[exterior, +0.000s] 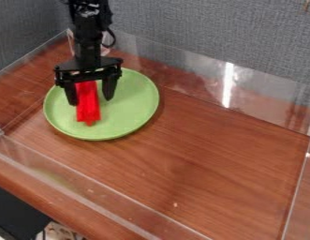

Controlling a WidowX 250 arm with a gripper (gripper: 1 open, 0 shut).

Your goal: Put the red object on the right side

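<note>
The red object (pixel 87 106) is a long narrow red bar lying on the round lime-green plate (pixel 132 112) at the left of the wooden table. My black gripper (pixel 91 91) points straight down over the bar's far end, its two fingers spread open, one on each side of the bar. One fingertip (pixel 72 97) stands left of the bar and the other (pixel 110 92) to its right. The jaws are not closed on the bar. The bar's far end is partly hidden behind the gripper.
The wooden tabletop (pixel 207 159) stretches to the right of the plate. Clear plastic walls (pixel 232 80) enclose the table on all sides. A grey fabric backdrop (pixel 207 28) stands behind.
</note>
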